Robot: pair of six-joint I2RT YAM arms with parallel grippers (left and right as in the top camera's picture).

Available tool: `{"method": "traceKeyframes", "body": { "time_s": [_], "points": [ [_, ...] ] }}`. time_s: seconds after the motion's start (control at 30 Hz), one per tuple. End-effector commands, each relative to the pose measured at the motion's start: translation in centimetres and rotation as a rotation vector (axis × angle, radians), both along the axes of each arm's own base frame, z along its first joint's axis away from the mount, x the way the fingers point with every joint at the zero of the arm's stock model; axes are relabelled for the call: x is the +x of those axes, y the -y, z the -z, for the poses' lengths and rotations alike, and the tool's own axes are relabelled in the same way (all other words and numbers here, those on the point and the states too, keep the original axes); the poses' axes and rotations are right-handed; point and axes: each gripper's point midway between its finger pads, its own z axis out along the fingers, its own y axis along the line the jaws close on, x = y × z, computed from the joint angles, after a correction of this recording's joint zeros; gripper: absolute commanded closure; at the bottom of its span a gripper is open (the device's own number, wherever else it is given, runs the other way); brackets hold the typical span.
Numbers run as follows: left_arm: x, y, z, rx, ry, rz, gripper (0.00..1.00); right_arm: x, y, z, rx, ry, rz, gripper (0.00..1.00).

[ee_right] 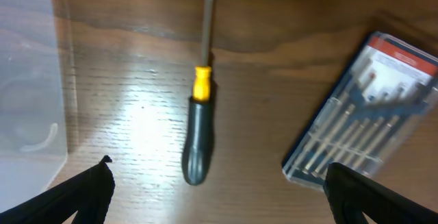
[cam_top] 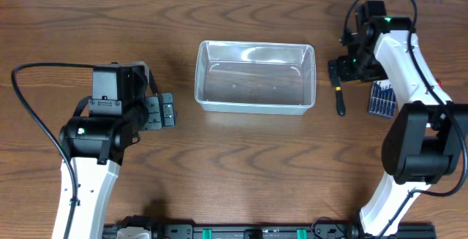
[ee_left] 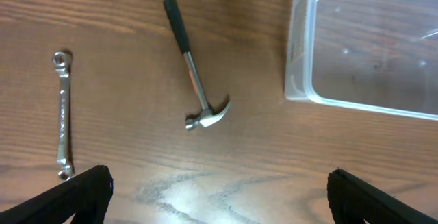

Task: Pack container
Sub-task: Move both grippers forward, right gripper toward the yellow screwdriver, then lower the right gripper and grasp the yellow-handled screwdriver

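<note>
Your container [cam_top: 254, 45] sits mid-worktop, a little toward the far edge, with nothing in it. Your left arm rises from the near left edge and bends at the wrist. Its left gripper [cam_top: 167, 112] points toward the container's left end, jaws spread wide and holding nothing, above a hammer [ee_left: 195, 73] and a wrench [ee_left: 63, 114]. Your right arm reaches from the near right corner toward the far edge. Its right gripper [cam_top: 338, 71] hangs downward, jaws released, above a screwdriver [ee_right: 198, 125] lying beside a case of small screwdrivers [ee_right: 363, 118].
</note>
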Motion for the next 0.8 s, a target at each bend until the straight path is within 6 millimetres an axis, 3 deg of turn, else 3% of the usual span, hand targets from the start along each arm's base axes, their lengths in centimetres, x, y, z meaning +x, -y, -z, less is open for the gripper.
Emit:
{"method": "traceKeyframes", "body": {
  "time_s": [0.0,0.6,0.77],
  "points": [
    [0.1,-0.9,-0.7,0.050,0.013,-0.016,0.02,0.2,-0.7,1.5,-0.010,-0.030,-0.027,0.01],
    [-0.5,-1.1,-0.3,0.059,-0.017,-0.020,0.02,-0.4,-1.0,6.8,0.006,-0.123,-0.027,0.01],
    [-0.8,-1.1,-0.2,0.060,-0.030,-0.019,0.01,-0.8,-0.8,7.5,0.002,-0.146,-0.024,0.01]
  ]
}}
